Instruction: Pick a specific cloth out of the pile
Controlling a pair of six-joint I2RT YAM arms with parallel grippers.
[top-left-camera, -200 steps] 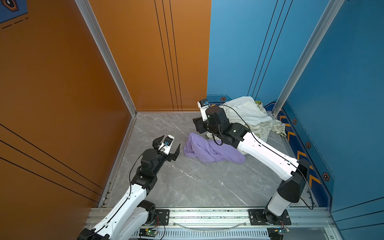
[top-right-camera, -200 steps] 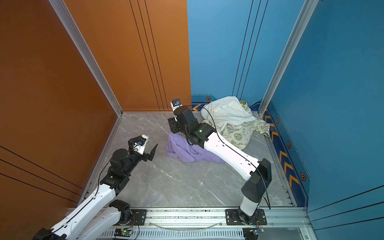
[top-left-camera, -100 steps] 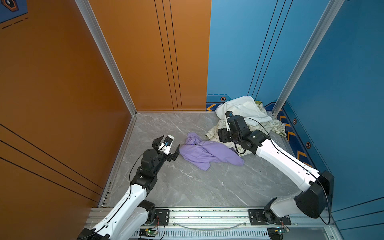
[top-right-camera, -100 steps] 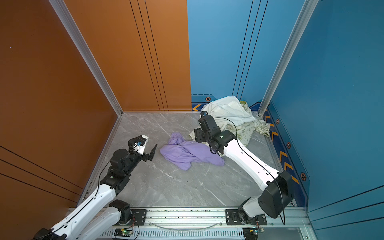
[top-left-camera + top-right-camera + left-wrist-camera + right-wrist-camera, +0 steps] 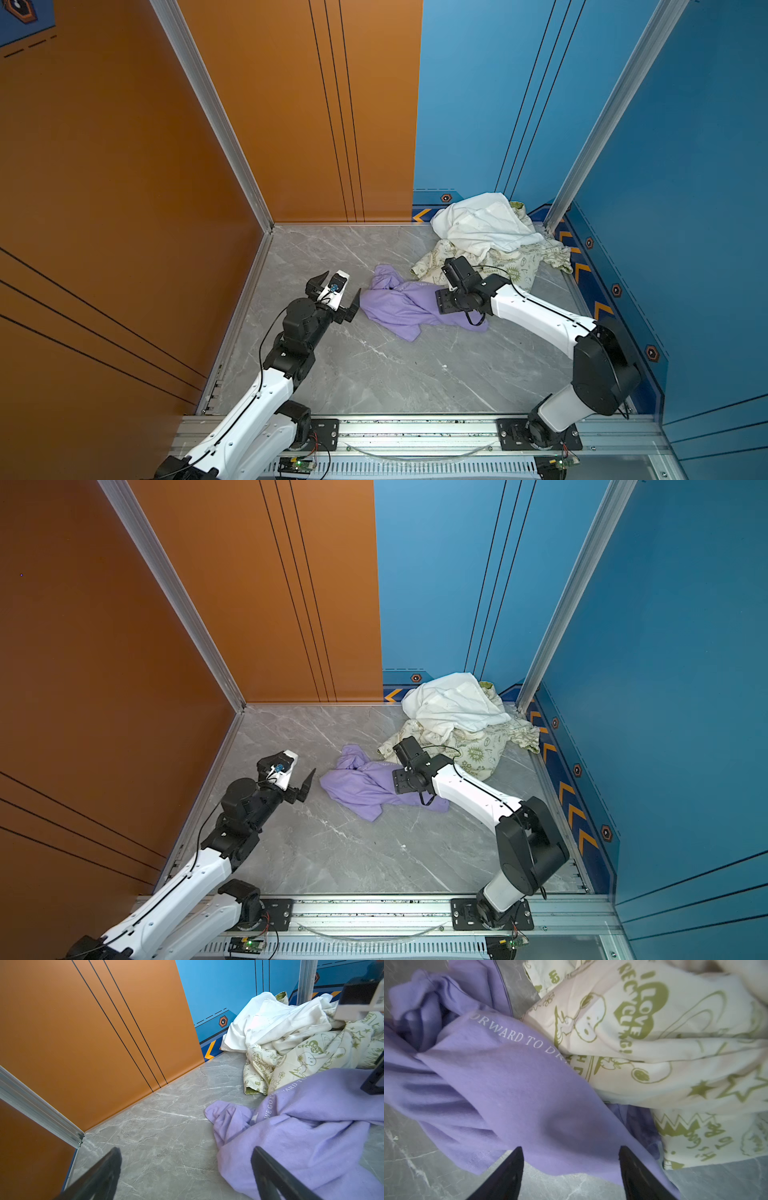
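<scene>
Purple shirt crumpled on table, long axis left-right, touching pile. Left end effector spread, empty. Right end effector released over shirt.

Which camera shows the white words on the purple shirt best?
The right wrist view: the lettering on the purple shirt is close, big and readable. The left wrist view shows it smaller and slanted. In both top views it is only a tiny pale line.

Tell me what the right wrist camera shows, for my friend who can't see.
A purple shirt with white letters lies crumpled on a grey marble table, one edge under a cream cloth with green doodles. Two black jaws stand open over the shirt, holding nothing.
</scene>
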